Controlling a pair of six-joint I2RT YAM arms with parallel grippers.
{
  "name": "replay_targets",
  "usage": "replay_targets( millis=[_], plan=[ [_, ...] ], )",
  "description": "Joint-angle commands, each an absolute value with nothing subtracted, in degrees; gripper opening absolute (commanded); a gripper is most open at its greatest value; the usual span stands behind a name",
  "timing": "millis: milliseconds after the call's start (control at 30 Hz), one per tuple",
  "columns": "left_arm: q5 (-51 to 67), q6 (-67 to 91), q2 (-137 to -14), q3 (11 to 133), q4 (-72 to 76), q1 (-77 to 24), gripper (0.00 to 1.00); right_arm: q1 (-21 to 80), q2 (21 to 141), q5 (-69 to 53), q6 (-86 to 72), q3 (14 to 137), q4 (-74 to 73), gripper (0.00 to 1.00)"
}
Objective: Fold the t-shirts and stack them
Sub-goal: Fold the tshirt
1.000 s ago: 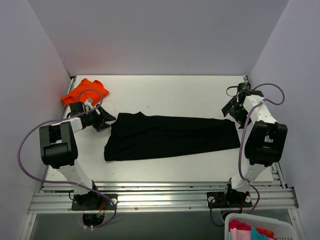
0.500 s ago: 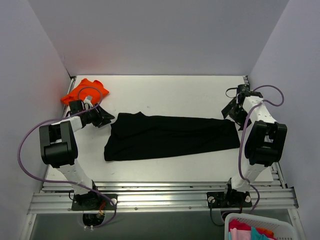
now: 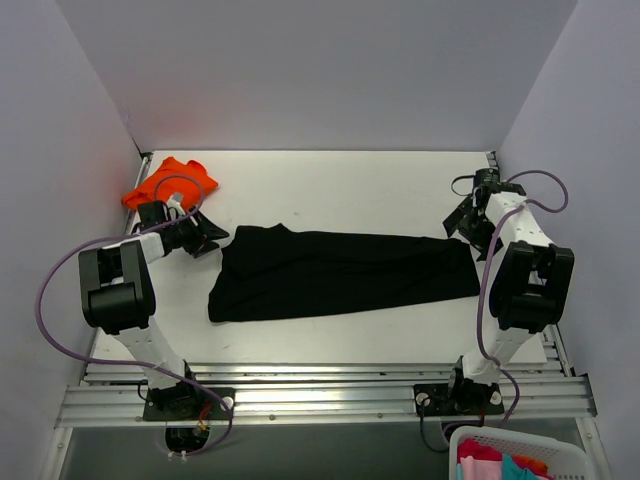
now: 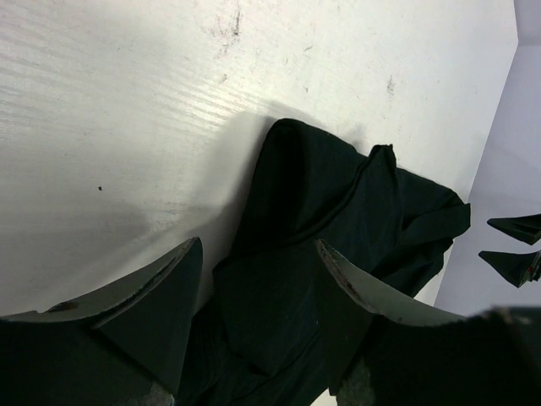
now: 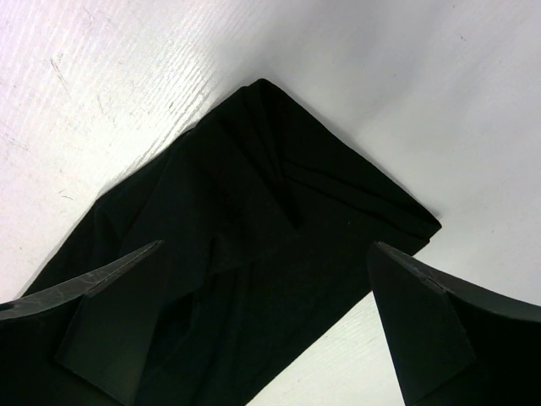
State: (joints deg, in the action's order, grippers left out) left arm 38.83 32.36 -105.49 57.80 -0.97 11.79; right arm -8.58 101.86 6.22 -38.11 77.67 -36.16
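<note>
Two t-shirts on one white desk [image 3: 330,185], listed by place relative to the black t-shirt.

1. Black t-shirt [image 3: 340,272]: plain, spread flat as a long band across the middle of the desk, its left end wider and rumpled, its right end squared off. In the left wrist view, the black t-shirt [image 4: 338,194] shows a raised fold and a seam line. In the right wrist view, the black t-shirt [image 5: 254,194] shows a layered corner.

2. Orange t-shirt [image 3: 170,182]: a small bunched heap beyond the black t-shirt's left end, toward the back wall and apart from it.

3. Left pincer [image 3: 215,235]: just beside the black t-shirt's far left corner, between it and the orange t-shirt. Fingers apart; in the wrist view the left pincer [image 4: 258,243] frames the rumpled cloth between its two tips. Whether it touches the cloth cannot be told.

4. Right pincer [image 3: 460,218]: just beyond the black t-shirt's far right corner. Fingers spread wide; in the wrist view the right pincer [image 5: 264,245] has that corner lying between and ahead of its tips, with nothing gripped.

5. Basket [image 3: 515,440]: white, off the desk, near and to the right of the black t-shirt, holding pink and teal cloth.
</note>
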Motion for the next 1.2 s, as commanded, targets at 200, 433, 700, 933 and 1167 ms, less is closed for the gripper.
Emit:
replay_targets(
  millis=[200, 433, 700, 933, 1167],
  plan=[
    [39.3, 31.6, -106.2, 58.1, 1.4, 12.2, 0.59, -7.8, 100.3, 8.3, -39.1, 77.3, -38.0, 0.98],
    [40.0, 31.8, -106.7, 58.4, 1.4, 12.2, 0.55, -7.6, 99.9, 8.5, -39.4, 76.8, -38.1, 0.98],
    [39.9, 31.6, -106.8, 57.4, 1.3, 12.2, 0.54, -7.6, 99.3, 8.7, -39.5, 76.6, -38.2, 0.98],
    [40.5, 32.0, -106.7, 56.5, 1.8, 12.0, 0.53, -7.4, 98.9, 8.8, -39.8, 75.3, -37.8, 0.98],
    [40.7, 32.0, -106.6, 56.0, 1.8, 11.4, 0.49, -7.3, 98.4, 8.9, -40.1, 74.6, -37.3, 0.98]
  ],
)
